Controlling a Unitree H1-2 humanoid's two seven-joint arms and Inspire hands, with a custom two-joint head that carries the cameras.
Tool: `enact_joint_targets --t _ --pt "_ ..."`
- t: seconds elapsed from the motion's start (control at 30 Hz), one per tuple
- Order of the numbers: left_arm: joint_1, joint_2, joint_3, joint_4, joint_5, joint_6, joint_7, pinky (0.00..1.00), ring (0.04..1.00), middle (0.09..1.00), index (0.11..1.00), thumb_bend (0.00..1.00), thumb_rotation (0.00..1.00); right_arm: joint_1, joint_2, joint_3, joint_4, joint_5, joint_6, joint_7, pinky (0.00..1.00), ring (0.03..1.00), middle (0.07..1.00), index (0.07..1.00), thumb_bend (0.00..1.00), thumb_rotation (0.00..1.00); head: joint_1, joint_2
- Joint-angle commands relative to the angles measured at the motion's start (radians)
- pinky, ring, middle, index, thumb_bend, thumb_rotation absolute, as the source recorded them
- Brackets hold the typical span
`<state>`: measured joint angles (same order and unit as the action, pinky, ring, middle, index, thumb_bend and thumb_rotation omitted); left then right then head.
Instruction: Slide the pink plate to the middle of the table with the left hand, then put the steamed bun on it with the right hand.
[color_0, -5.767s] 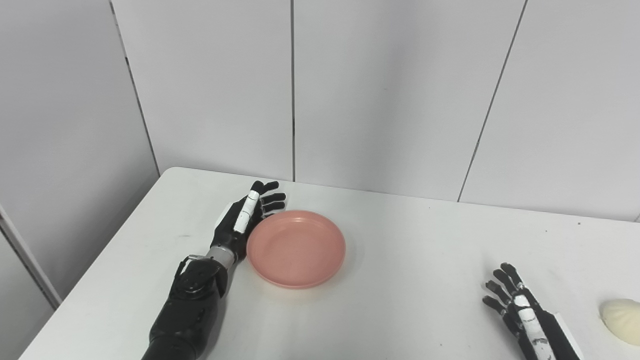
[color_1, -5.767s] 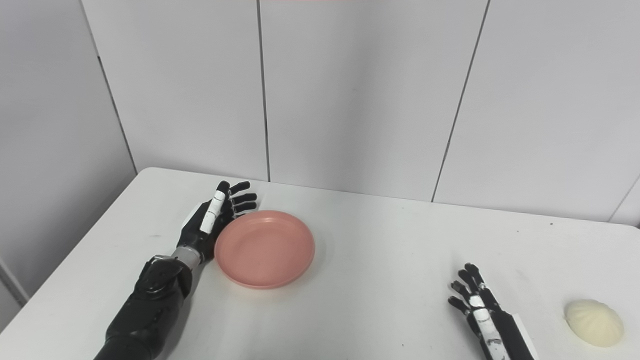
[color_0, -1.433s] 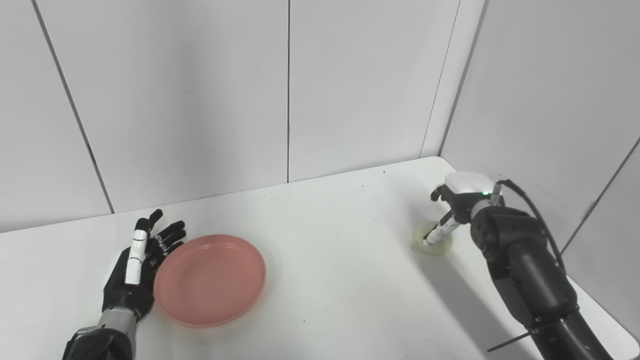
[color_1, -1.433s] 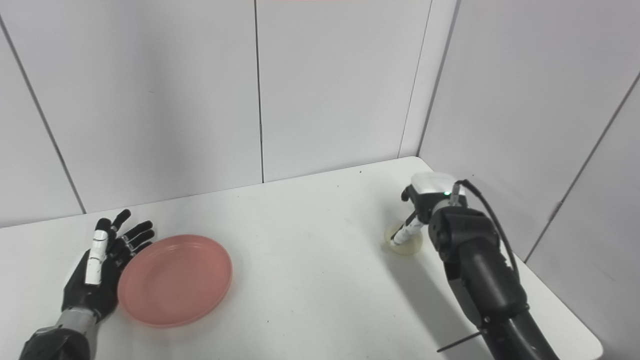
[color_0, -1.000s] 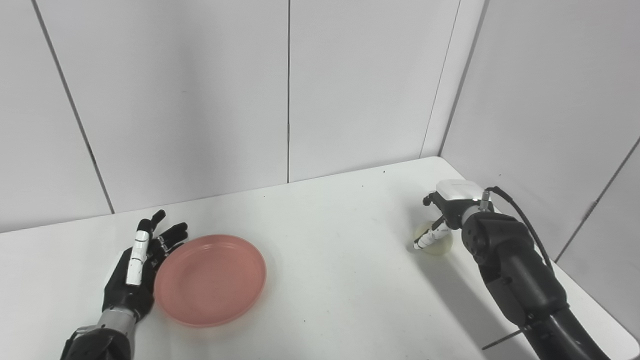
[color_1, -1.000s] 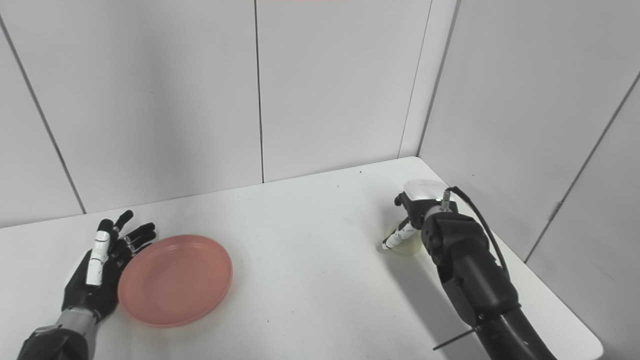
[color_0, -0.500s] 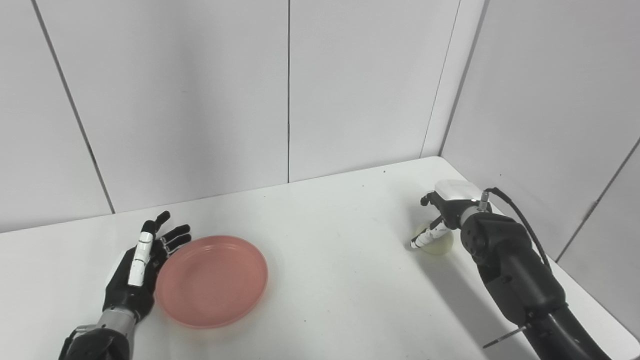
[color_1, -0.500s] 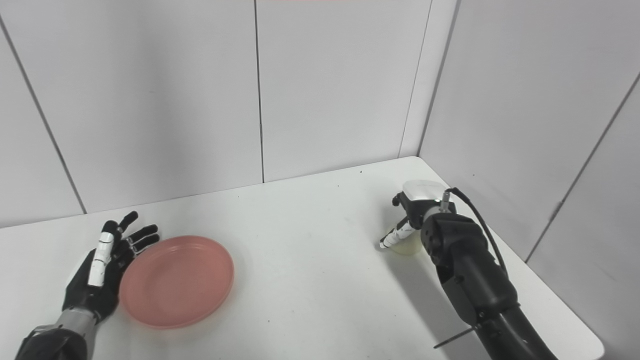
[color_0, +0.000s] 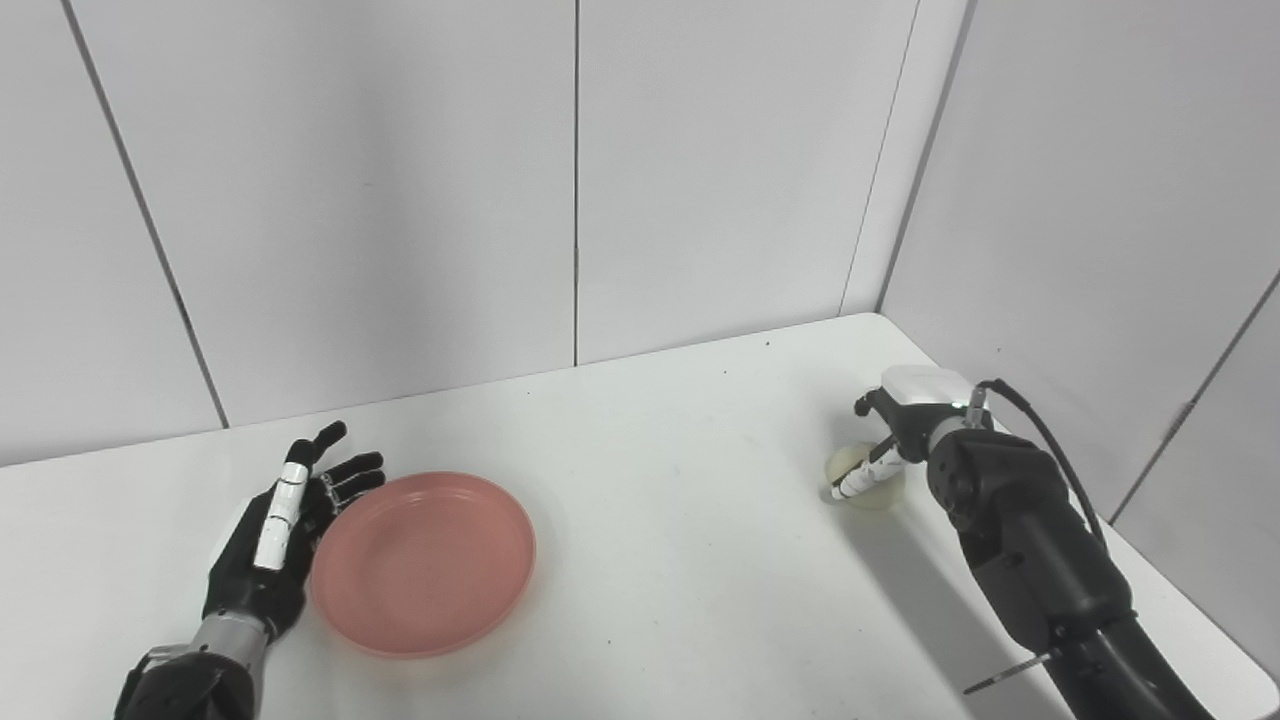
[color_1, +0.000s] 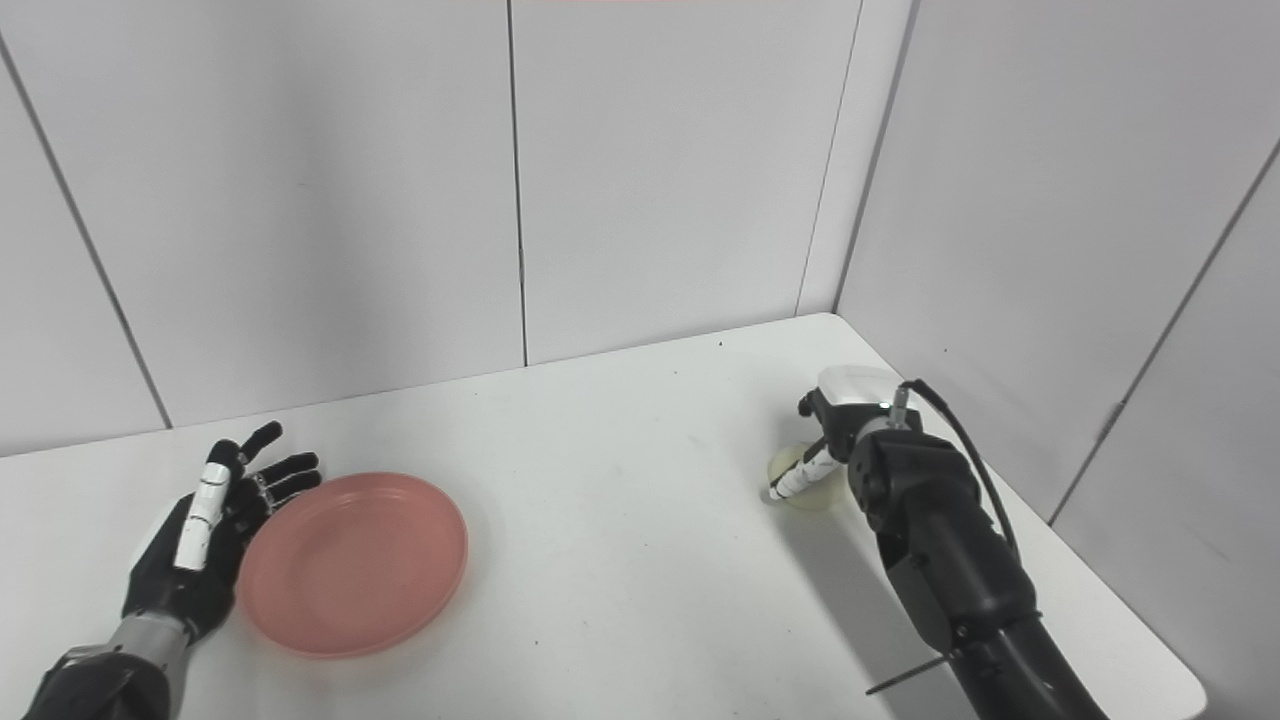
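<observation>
**Mia:** What is on the far left?

**Tom:** The left hand (color_0: 268, 553). It rests on the white tabletop (color_0: 660, 560) with its fingers (color_0: 345, 470) spread apart and pointing away from the robot. It holds nothing.

**Mia:** And what is next to it?

**Tom:** The pink plate (color_0: 423, 562). It lies flat on the tabletop, right beside that hand, on the hand's right side. The plate's edge looks like it touches the hand, but I cannot tell for sure. There is nothing in the plate.

**Mia:** Where is the steamed bun (color_0: 866, 474)?

**Tom:** Far away from the left hand and the plate, near the right edge of the tabletop. It is pale and round and sits under the right hand (color_1: 835, 430).

**Mia:** Is the right hand holding it?

**Tom:** The right hand is over the bun, with its white back turned up. One black and white finger (color_1: 798, 477) reaches down past the bun's left side, and its tip is down by the tabletop. The other fingers are hidden behind the hand and the dark arm (color_0: 1030, 540). So I cannot tell if the hand is closed on the bun or just around it.

**Mia:** Is the bun up in the air?

**Tom:** It looks like it sits on the tabletop.
</observation>
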<state>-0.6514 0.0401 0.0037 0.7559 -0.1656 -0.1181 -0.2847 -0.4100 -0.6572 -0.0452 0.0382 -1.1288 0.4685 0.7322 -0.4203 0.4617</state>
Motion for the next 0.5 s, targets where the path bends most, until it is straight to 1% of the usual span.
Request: enact_joint_targets --t 0.0,0.2,0.27,0.33,0.47 --pt "0.013 0.011 -0.01 0.034 0.014 0.03 -0.011 0.77 0.766 0.745 0.889 0.75 0.89 -0.023 -0.02 -0.005 0.0 -0.016 0.001 -0.022 0.57 0.791 0.868 0.81 1.0 0.48 0.001 0.001" --pt "0.01 0.014 -0.016 0.045 0.021 0.022 -0.013 0.77 0.77 0.748 0.896 0.75 0.89 -0.029 -0.012 0.005 0.049 0.008 0.001 -0.053 0.58 0.81 0.874 0.809 1.0 0.48 0.003 0.001" --pt "0.009 0.015 -0.018 0.044 0.019 0.027 -0.011 0.77 0.771 0.752 0.902 0.76 0.9 -0.032 -0.014 0.017 0.063 0.017 0.0 -0.065 0.59 0.812 0.877 0.815 1.0 0.49 0.003 0.001" --pt "0.009 0.015 -0.019 0.04 0.017 0.033 -0.008 0.77 0.769 0.752 0.903 0.76 0.9 -0.032 -0.014 0.023 0.067 0.022 0.0 -0.07 0.59 0.814 0.88 0.815 1.0 0.49 0.005 0.001" --pt "0.003 0.017 -0.02 0.068 0.014 0.012 -0.016 0.78 0.766 0.743 0.892 0.77 0.89 -0.025 -0.006 0.017 0.051 0.028 0.001 -0.066 0.58 0.835 0.89 0.81 1.0 0.48 0.006 0.002"
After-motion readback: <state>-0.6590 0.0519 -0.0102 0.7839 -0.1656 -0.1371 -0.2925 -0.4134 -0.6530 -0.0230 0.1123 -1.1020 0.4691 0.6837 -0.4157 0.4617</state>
